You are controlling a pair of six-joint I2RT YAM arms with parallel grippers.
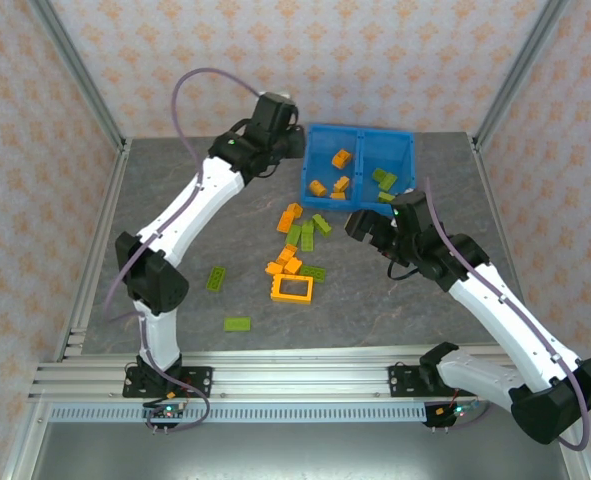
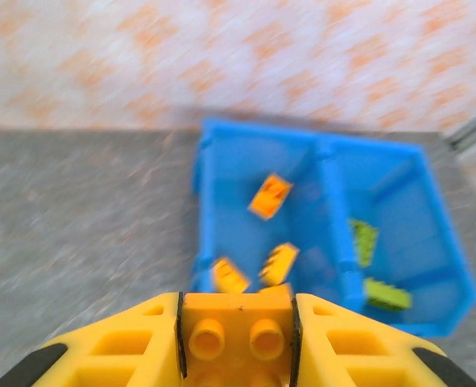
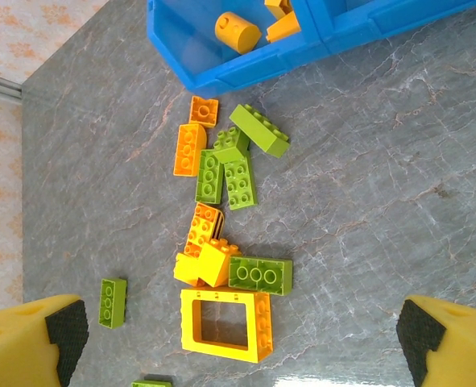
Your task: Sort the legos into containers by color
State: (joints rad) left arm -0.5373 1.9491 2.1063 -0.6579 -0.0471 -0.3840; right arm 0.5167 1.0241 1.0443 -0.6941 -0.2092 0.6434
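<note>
1. Stray lime bricks (image 1: 216,278) lie toward the left edge of the table (image 1: 365,315), well apart from the main pile. They could be missed.
2. Left gripper (image 2: 238,343) is clenched on an orange brick (image 2: 236,314) just beside the far-left corner of the blue bin (image 1: 360,129). Letting go short of the wall would drop the brick onto the table.
3. Bin contents are orange in the left compartment (image 1: 320,150) and lime in the right compartment (image 1: 395,155). Overshooting the divider (image 1: 359,165) would mix the colours.
4. Right gripper (image 1: 363,226), jaws spread and empty, hovers by the bin's near wall above the mixed pile (image 1: 297,240). Touching bricks could be pinched together.
</note>
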